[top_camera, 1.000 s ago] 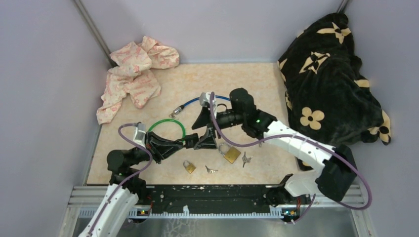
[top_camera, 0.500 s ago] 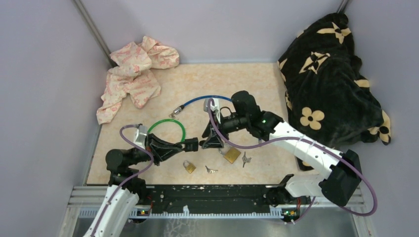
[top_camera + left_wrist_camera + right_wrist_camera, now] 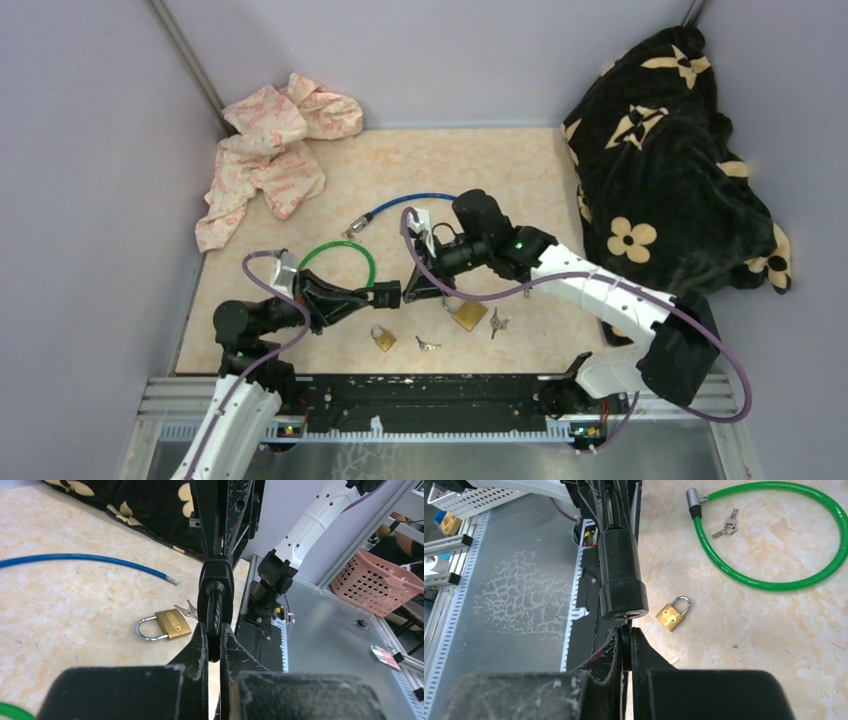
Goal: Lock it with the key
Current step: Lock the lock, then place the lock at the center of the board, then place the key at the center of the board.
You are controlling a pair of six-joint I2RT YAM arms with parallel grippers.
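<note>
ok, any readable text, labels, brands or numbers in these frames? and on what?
No legible text in any view.
large brass padlock: raised plate on its face, too blurred to read.
small brass padlock: dark mark on its face, too small to read.
blanket: printed flower-like motifs, no words made out.

The right gripper (image 3: 625, 635) is hiding whatever lies between its fingers below the lock (image 3: 621, 570). The green cable (image 3: 7, 711) is running off the corner; keys (image 3: 497, 322) are showing too small to count.
</note>
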